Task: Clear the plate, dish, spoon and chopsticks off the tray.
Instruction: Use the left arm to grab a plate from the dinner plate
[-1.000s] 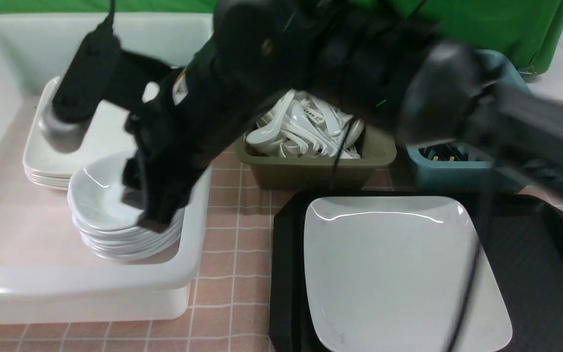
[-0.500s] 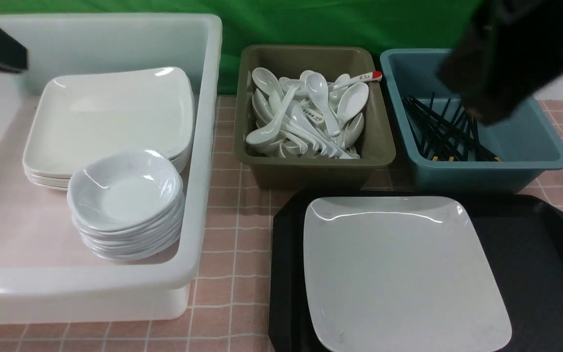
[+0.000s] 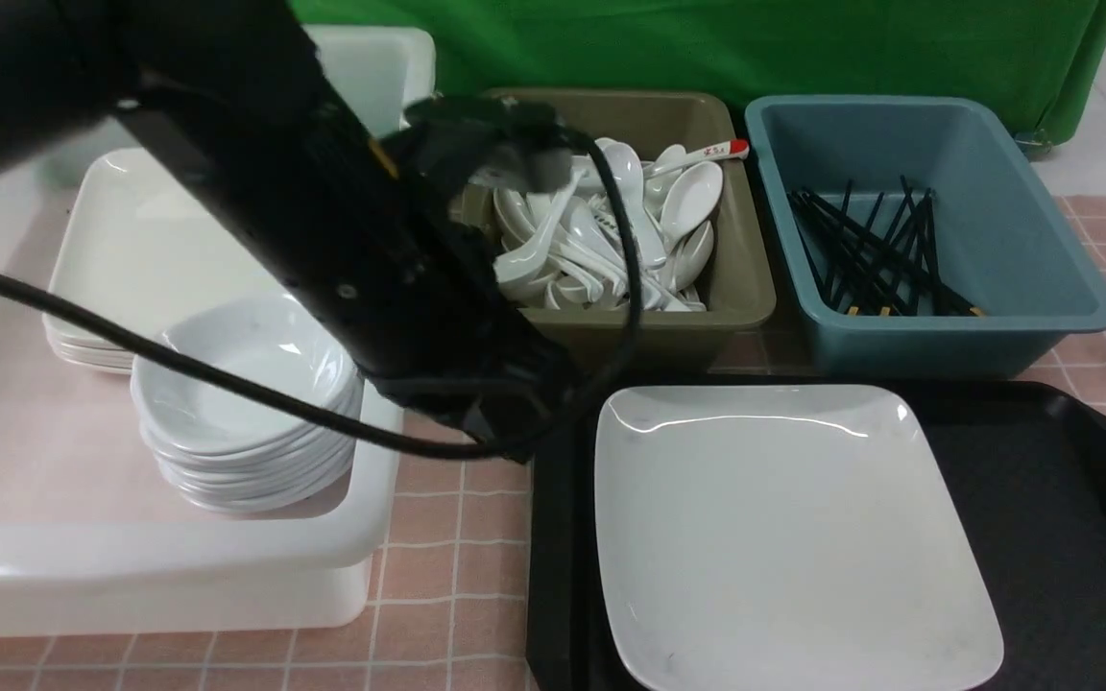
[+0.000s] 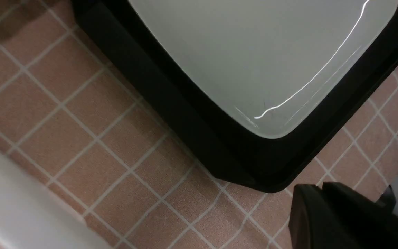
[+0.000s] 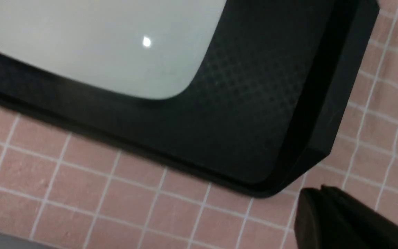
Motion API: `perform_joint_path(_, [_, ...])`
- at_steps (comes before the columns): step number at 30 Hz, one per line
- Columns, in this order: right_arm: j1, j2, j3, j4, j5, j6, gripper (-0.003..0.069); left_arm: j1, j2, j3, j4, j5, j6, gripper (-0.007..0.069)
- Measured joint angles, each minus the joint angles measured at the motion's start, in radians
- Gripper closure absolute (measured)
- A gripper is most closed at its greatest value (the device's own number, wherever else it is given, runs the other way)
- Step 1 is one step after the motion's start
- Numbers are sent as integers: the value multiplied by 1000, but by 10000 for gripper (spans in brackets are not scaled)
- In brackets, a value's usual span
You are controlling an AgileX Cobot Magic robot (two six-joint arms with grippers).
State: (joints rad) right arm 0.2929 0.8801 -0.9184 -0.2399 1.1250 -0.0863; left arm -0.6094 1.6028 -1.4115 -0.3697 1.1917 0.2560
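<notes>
The white square plate [image 3: 783, 537] lies on the black tray [image 3: 1043, 499], and nothing else shows on the tray. My left arm [image 3: 399, 288] reaches down across the tub to the tray's far-left corner. In the left wrist view my left gripper [image 4: 321, 186] is shut and empty over the tablecloth, just off a tray [image 4: 192, 114] corner and the plate [image 4: 254, 52]. My right gripper [image 5: 320, 188] is also shut and empty, beside another corner of the tray [image 5: 254, 103]. Small white dishes [image 3: 246, 384] are stacked in the tub. White spoons [image 3: 601, 240] and black chopsticks [image 3: 875, 254] lie in bins.
A big white tub [image 3: 179, 566] on the left holds the dish stack and a pile of square plates [image 3: 150, 259]. An olive bin [image 3: 745, 278] and a blue bin [image 3: 1023, 250] stand behind the tray. A cable [image 3: 227, 384] hangs over the dishes.
Half a second ago both arms were at the edges of the front view. Now the left arm has swung in over the tub to the tray's corner, and the right arm is gone from that view.
</notes>
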Motion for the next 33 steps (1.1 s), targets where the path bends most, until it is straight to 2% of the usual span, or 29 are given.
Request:
perform_joint_path(6, [0,-42,128,3,-12,48,629,-119,96,0,124,-3,-123,463])
perform_joint_path(7, [0,-47,150,5,-15,56,629,-161,142,0,177,-10,-197,403])
perform_joint_path(8, [0,-47,151,5,-16,57,629,-165,142,0,181,-10,-197,396])
perform_joint_path(10, [0,-49,162,13,-22,73,629,-197,205,2,212,-18,-297,305])
perform_joint_path(12, [0,-49,164,16,-25,77,629,-206,229,2,216,-22,-325,264])
perform_joint_path(14, [0,-49,166,20,-33,80,629,-218,267,2,217,-39,-371,189])
perform_joint_path(17, [0,-49,167,22,-38,80,629,-224,303,2,217,-117,-432,108])
perform_joint_path(23, [0,-49,167,23,-52,80,629,-225,343,6,194,-190,-481,70])
perform_joint_path(33, [0,-49,167,26,-55,86,629,-226,345,48,143,-238,-503,69])
